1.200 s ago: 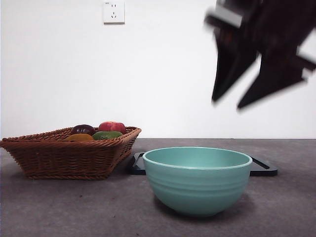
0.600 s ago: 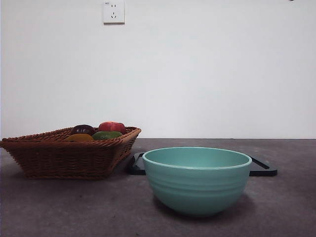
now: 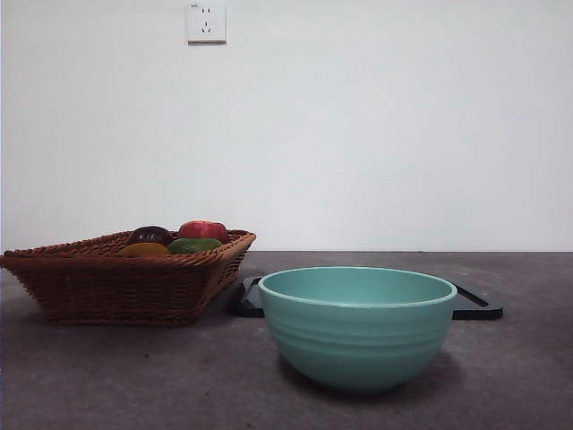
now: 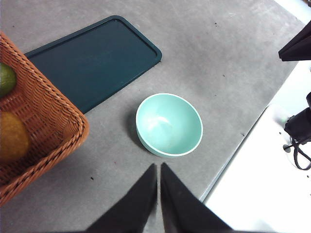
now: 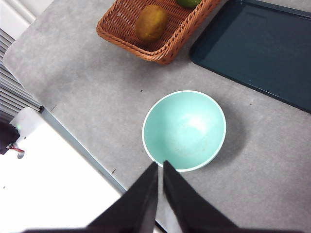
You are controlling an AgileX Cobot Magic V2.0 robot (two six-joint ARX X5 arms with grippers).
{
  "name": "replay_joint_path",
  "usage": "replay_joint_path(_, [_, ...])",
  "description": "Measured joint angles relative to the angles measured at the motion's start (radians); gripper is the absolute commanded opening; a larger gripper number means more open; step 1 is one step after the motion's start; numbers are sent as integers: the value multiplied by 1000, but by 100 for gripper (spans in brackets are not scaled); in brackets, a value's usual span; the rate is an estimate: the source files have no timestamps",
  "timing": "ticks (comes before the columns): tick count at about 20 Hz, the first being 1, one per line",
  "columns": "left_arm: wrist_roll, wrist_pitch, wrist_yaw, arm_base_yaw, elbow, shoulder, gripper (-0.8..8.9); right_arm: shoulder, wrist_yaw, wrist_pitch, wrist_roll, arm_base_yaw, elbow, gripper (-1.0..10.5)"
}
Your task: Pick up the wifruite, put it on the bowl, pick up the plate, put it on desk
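The teal-green bowl (image 3: 358, 327) stands empty on the grey desk (image 3: 134, 376), near its front edge. It also shows in the left wrist view (image 4: 168, 124) and the right wrist view (image 5: 184, 130). A brownish oval fruit (image 5: 151, 22), likely the wifruite, lies in the wicker basket (image 5: 165, 46) among other fruit (image 3: 202, 229). The plate is likely the dark flat tray behind the bowl. My left gripper (image 4: 159, 169) hangs shut and holds nothing, high above the desk on the near side of the bowl. My right gripper (image 5: 160, 166) is likewise shut and holds nothing, high over the bowl's near rim. Neither arm appears in the front view.
A dark flat rectangular tray (image 4: 92, 63) lies behind the bowl, beside the basket (image 3: 116, 282). The desk's front edge (image 5: 82, 150) runs close to the bowl, with white floor and cables beyond. A wall socket (image 3: 206, 21) sits on the white wall.
One second ago a blurred dark gripper hung at the upper right of the front view. It left the picture by half a second ago. The bowl, basket and tray have not moved.
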Motion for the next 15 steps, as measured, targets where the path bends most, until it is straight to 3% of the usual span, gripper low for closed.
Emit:
replay_joint_path(12, [1, 2, -2, 1, 0, -1, 8, 0, 0, 8, 0, 0, 0, 7])
replay_joint_path(15, [47, 97, -80, 87, -9, -64, 7, 0, 0, 11, 0, 0, 0, 8])
